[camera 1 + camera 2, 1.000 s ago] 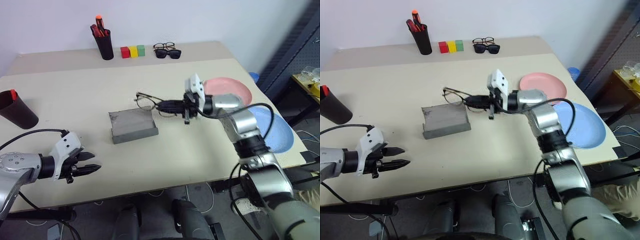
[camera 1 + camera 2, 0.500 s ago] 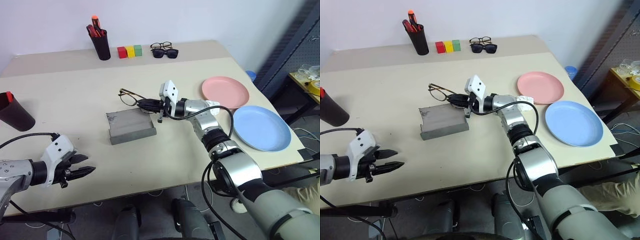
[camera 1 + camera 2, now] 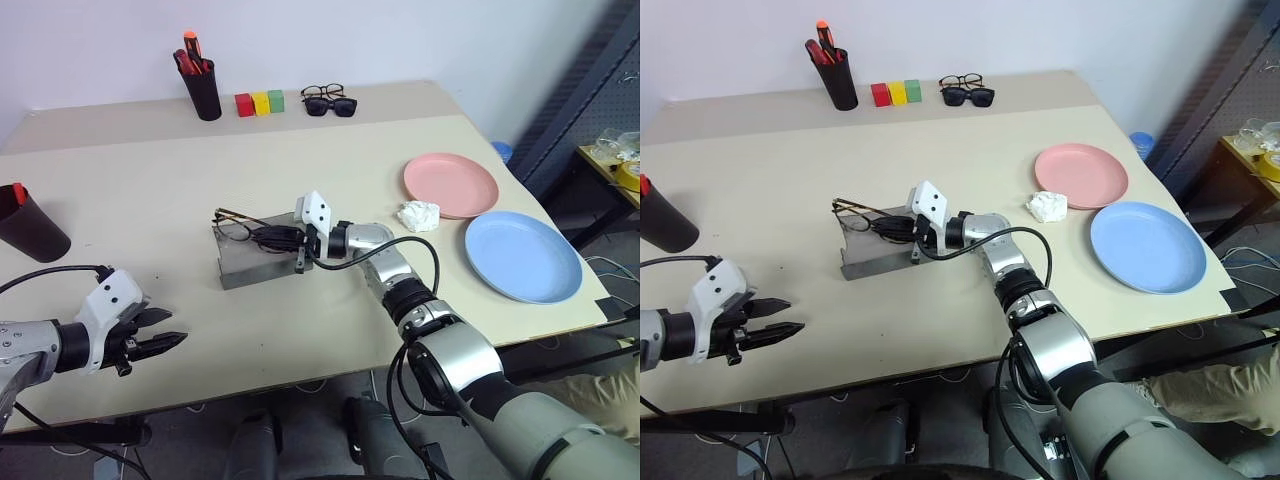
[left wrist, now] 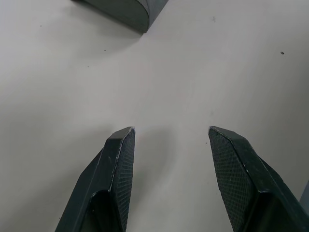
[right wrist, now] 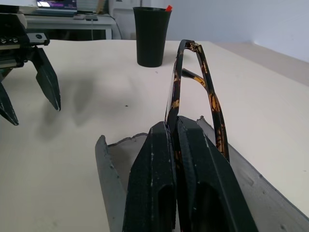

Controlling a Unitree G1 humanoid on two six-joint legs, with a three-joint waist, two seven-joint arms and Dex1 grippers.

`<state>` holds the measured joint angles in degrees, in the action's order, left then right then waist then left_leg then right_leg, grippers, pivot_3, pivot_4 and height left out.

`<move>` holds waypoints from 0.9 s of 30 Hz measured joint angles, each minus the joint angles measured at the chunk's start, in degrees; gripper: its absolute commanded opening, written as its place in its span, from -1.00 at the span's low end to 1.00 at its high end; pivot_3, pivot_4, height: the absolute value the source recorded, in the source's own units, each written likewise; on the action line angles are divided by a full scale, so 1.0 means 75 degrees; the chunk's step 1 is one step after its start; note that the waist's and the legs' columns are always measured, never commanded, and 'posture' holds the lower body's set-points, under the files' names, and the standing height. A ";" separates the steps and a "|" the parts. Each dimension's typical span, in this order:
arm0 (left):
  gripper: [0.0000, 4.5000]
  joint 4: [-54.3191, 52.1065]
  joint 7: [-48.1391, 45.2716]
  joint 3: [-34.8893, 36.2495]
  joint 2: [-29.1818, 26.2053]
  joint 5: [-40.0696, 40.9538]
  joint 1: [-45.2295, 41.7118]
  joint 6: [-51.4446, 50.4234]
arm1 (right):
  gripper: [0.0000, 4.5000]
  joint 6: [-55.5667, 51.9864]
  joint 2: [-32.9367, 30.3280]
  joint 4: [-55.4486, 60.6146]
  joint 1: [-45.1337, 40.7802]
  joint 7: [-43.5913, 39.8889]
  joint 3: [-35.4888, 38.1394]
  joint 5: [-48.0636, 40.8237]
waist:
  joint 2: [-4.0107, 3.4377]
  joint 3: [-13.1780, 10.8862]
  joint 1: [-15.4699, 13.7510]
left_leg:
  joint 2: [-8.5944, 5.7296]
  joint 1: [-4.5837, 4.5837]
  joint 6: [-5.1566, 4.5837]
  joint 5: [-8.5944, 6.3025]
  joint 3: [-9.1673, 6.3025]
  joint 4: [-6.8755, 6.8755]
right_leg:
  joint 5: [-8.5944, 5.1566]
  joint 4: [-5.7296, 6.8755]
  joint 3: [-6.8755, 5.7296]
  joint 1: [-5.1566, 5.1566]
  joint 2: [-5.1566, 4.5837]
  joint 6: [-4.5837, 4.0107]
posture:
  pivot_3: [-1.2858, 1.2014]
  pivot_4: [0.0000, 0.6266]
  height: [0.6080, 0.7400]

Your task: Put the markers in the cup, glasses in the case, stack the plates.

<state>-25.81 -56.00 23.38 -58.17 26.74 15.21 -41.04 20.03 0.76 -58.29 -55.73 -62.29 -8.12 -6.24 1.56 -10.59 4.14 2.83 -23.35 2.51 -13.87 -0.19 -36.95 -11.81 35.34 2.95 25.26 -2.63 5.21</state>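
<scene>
The glasses (image 3: 238, 226) look light, thin and easily bent, so they likely need a gentle pinch on the frame or a folded temple arm, never on the lenses. The right hand (image 5: 175, 126) is clenched on them now, its two black fingers (image 5: 153, 159) pressed together on the frame's edge, with a mottled brown temple arm rising beside them. The frame is slim and dark, with clear roundish lenses. The hand holds the glasses over the open grey case (image 3: 258, 262), which sits near the middle of the desk (image 3: 150, 190); whether the frame already touches the lining cannot be told. The case is an oblong hard shell with a lighter grey inside, probably stiff and light enough to slide if nudged.

The left hand (image 4: 170, 145) hovers over bare desk near the front edge, released, its fingers apart and holding nothing.

A dark tapered cup (image 3: 30, 222) stands at the desk's left edge with a red-capped marker (image 3: 24, 187) showing at its rim. To the right lie a salmon pink plate (image 3: 452, 184) and a light blue plate (image 3: 523, 256), side by side and not yet stacked, both shallow, smooth plastic, likely slippery to pinch at the rim
</scene>
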 measured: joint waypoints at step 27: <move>-0.96 0.6712 0.1730 -0.3371 0.1564 -0.1751 -0.8454 0.0978 | 1.00 -0.5161 -0.4597 0.9799 0.6445 0.0543 0.1520 -0.1179 | 0.0001 0.0000 -0.0400 | -0.0012 0.0012 0.0012 0.0008 -0.0013 -0.0039 | -0.0007 0.0010 0.0000 -0.0027 0.0012 0.0018 | 0.03 -0.52 1.00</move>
<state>24.53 -43.03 -1.91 -46.44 13.61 -48.19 -33.71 -18.67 -33.72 15.20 -7.39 -58.23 3.28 -15.08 1.57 -10.60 1.14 2.74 -23.27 2.60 -13.81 -0.29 -37.24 -11.86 35.41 2.95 25.05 -2.54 5.35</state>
